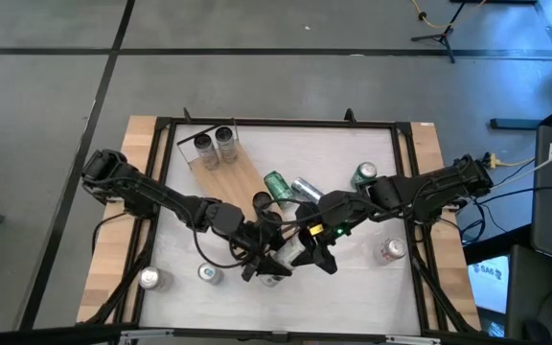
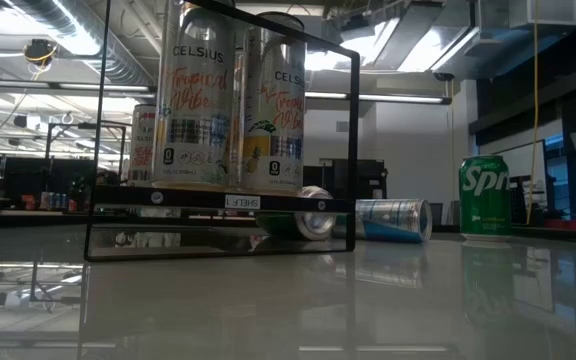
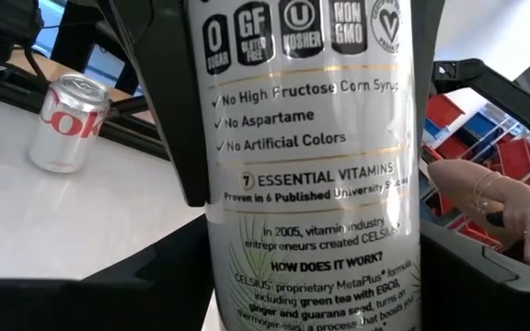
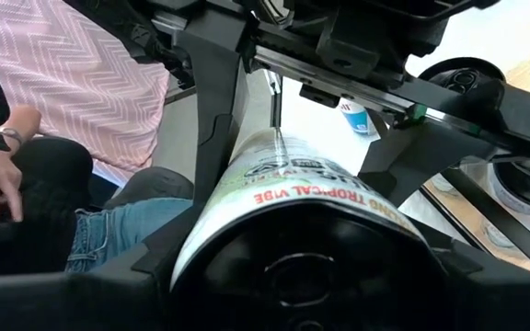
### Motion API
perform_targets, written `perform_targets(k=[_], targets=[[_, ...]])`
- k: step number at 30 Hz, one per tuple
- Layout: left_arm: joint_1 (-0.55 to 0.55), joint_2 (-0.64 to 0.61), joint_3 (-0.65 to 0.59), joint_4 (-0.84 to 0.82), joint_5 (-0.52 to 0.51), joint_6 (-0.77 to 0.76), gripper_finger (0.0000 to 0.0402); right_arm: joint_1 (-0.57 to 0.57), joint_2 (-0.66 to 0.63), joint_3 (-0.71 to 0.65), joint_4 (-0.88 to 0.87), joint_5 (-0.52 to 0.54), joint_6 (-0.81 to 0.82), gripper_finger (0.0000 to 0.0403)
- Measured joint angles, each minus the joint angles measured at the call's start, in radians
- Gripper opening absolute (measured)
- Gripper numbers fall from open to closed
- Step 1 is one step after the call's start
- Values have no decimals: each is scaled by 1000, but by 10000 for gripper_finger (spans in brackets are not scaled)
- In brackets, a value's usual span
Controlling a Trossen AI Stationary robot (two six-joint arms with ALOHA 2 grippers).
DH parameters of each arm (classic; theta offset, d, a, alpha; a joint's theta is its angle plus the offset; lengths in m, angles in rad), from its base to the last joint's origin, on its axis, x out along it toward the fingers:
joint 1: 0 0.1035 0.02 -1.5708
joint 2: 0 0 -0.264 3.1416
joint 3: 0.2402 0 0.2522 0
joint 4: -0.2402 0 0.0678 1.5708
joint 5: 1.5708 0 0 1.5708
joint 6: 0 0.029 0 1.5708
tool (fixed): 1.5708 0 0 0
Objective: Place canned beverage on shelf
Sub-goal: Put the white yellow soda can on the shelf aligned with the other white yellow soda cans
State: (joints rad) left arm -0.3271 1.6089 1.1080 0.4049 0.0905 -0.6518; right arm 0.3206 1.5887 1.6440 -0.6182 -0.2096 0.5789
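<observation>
both arms meet over the near middle of the bench [image 1: 353,278]. the left gripper [image 1: 268,261] and the right gripper [image 1: 307,247] close in on the same white celsius can [image 1: 286,254] from opposite sides. in the left wrist view the can [image 3: 316,165] fills the frame, upright, with dark fingers [image 3: 159,101] tight against both its sides. in the right wrist view the can's base [image 4: 297,267] sits between that arm's fingers [image 4: 219,101], which also press its wall, so each gripper is clamped on it.

the shelf [image 1: 226,171] lies toward the bench's far left corner, running at a slant, with two cans [image 1: 215,146] standing side by side at its far end. in the low view those two cans [image 2: 233,100] stand on the shelf's board [image 2: 218,200].

green and silver cans [image 1: 290,187] lie tipped over near the middle of the bench. a green can [image 1: 363,174] stands toward the far right. a can [image 1: 391,251] sits by the right edge, and two more [image 1: 175,276] sit near the near left corner.

a person's hand [image 3: 518,207] shows beyond the bench.
</observation>
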Motion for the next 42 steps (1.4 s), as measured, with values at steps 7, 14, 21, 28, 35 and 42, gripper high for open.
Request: perform_targets(k=[7,14,21,28,35,42], targets=[[0,0,0,-2,-6,-2,274,-1,0,0,9,16,0,255],[0,0,1,-1,2,-27,229,-1,0,0,22,16,3,271],[0,0,1,0,6,-24,229,-1,0,0,22,14,2,282],[0,0,1,0,6,-19,233,0,0,0,21,30,1,283],[0,0,1,0,7,-18,234,0,0,0,24,30,-3,283],[0,0,1,-10,12,8,234,-1,0,0,57,14,-36,312]])
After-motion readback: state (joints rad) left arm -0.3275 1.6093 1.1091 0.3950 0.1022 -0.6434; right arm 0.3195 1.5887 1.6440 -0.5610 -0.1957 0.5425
